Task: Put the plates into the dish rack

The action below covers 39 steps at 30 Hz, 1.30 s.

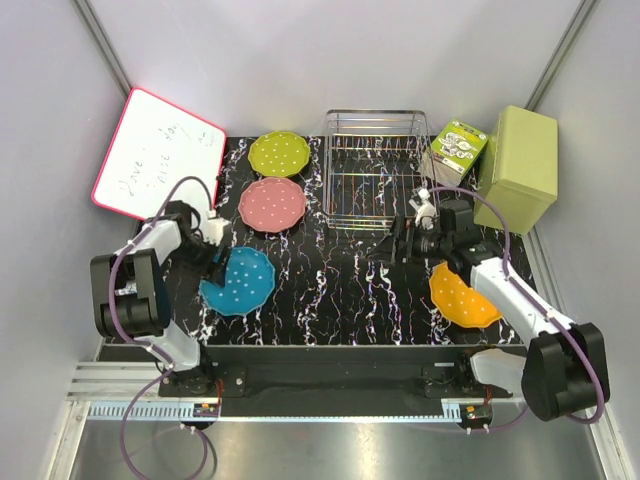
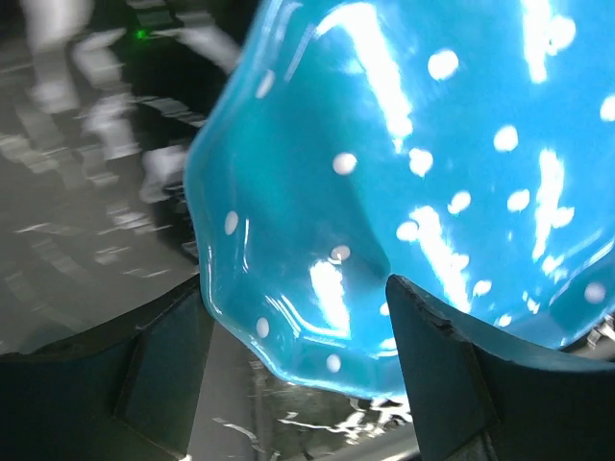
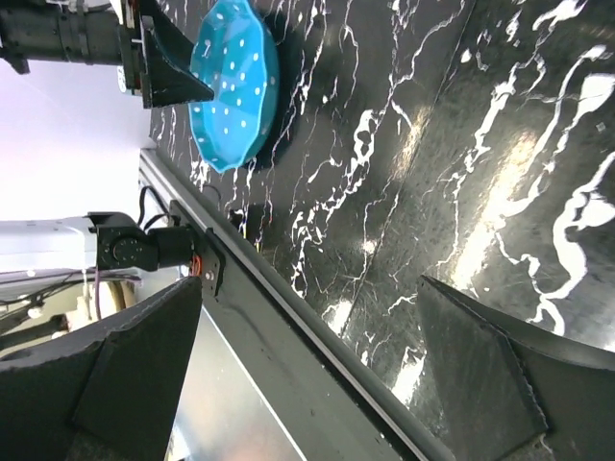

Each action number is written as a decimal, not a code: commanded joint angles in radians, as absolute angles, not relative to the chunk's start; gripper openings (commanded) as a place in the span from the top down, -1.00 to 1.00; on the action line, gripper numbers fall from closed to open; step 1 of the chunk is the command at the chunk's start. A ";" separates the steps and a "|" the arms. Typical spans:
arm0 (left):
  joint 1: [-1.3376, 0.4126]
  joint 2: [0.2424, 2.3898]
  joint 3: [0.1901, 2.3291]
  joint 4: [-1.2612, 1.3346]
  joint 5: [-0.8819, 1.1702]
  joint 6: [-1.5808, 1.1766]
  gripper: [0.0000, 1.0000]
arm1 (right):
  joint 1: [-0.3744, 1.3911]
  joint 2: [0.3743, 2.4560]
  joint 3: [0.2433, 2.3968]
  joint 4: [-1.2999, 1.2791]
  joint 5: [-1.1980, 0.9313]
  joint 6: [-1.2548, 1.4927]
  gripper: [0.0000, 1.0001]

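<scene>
Black, white-veined tabletop (image 1: 340, 295) enclosed by plain pale walls (image 1: 330, 60). Pink-framed whiteboard (image 1: 160, 155) leans at left; olive box (image 1: 520, 155) stands at right; metal rail (image 1: 330, 410) along near edge.

Has the dish rack (image 1: 372, 180) at the back middle of the table (image 1: 340, 300). Shows two plates just left of it, one behind the other: the back plate (image 1: 278, 153), then the middle plate (image 1: 272, 204) just in front (rims close, touching or not is unclear). Places the near-left plate (image 1: 240, 281) in front of those, slightly leftward, and the near-right plate (image 1: 458, 295) well apart, in front of the dish rack's right corner. Sets a whiteboard (image 1: 160, 152) left of the back plate, a small carton (image 1: 458, 148) just right of the dish rack, and a box (image 1: 520, 155) right of the carton.
</scene>
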<state>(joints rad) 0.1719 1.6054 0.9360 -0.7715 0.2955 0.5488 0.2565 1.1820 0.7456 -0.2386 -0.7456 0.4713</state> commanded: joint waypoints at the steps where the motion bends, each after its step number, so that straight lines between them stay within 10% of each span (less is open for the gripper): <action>1: 0.097 1.566 0.917 -0.847 0.373 0.534 -0.50 | 0.337 1.183 0.675 -0.052 -0.740 0.577 -1.00; 39: -0.382 1.874 1.005 -0.747 0.672 -0.037 -0.02 | 0.681 1.531 0.531 0.348 -0.416 1.029 -0.98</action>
